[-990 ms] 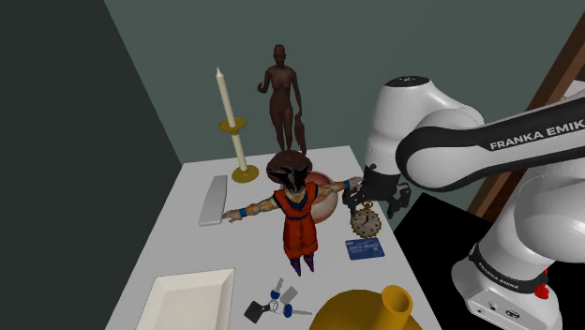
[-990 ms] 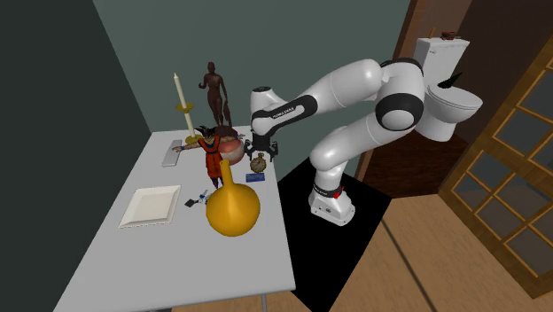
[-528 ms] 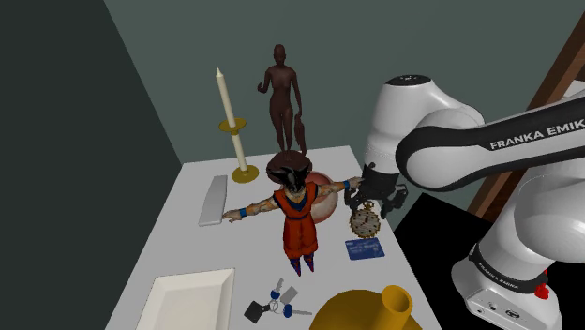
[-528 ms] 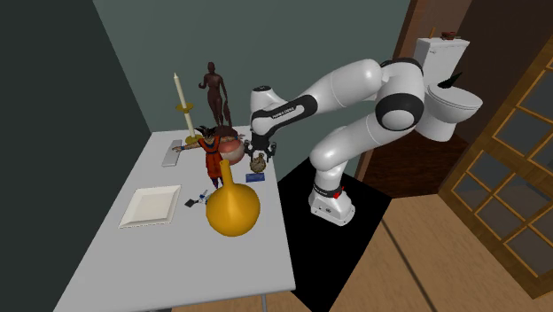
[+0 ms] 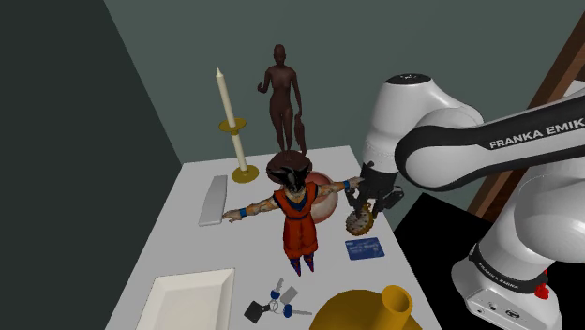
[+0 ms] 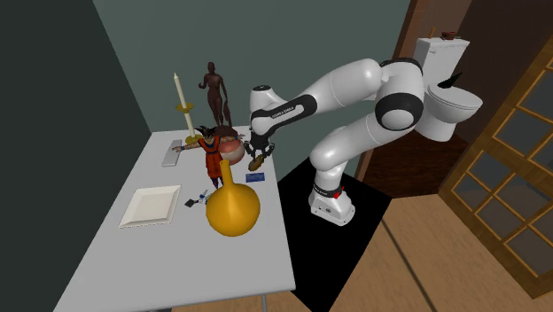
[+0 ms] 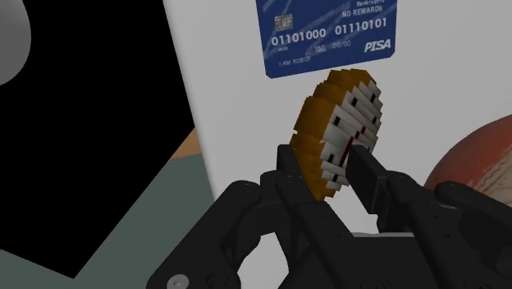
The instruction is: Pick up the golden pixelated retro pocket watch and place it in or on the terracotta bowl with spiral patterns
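The golden pixelated pocket watch point(image 7: 340, 131) with its white dial stands tilted on the white table point(image 7: 230, 98), and my gripper point(image 7: 326, 168) is shut on it, one black finger pressed against each face. In the shoulder view the watch point(image 5: 359, 221) hangs just under the gripper point(image 5: 365, 201) near the table's right edge. The reddish-brown bowl point(image 5: 324, 195) sits close by toward that view's left, partly hidden behind an action figure. In the wrist view the bowl point(image 7: 476, 156) curves in beside the fingers. From the second exterior view, the gripper point(image 6: 258, 154) grips the watch point(image 6: 258, 164) next to the bowl point(image 6: 233, 149).
An orange-suited action figure point(image 5: 298, 214) stands with arms outstretched in front of the bowl. A blue bank card point(image 5: 364, 248) lies just before the watch. A golden vase point(image 5: 367, 312), white tray point(image 5: 187, 300), keys point(image 5: 277, 302), candlestick point(image 5: 232, 127) and brown statue point(image 5: 283, 94) crowd the table.
The fingers have closed in from wide apart onto the watch. The watch has turned from facing the shoulder camera to a tilted, more edge-on pose.
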Robot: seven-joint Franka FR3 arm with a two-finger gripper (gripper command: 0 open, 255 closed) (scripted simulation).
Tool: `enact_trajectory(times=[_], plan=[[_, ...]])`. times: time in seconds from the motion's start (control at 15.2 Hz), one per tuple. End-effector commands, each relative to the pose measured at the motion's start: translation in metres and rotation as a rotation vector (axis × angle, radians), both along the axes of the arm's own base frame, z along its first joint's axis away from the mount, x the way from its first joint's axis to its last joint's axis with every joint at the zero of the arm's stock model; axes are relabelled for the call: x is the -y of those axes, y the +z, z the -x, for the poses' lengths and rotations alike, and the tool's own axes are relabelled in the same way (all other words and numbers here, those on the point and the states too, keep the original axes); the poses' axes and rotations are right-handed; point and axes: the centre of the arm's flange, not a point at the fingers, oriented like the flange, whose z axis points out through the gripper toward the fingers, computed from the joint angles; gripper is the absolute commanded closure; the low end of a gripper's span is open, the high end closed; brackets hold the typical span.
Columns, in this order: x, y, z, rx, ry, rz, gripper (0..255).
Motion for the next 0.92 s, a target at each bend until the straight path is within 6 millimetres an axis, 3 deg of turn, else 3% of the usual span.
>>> enact_trajectory(times=[0.0, 0.86], plan=[[0.003, -0.006, 0.005, -0.035, 0.003, 0.007, 255], [0.003, 0.062, 0.005, -0.035, 0.003, 0.007, 255]])
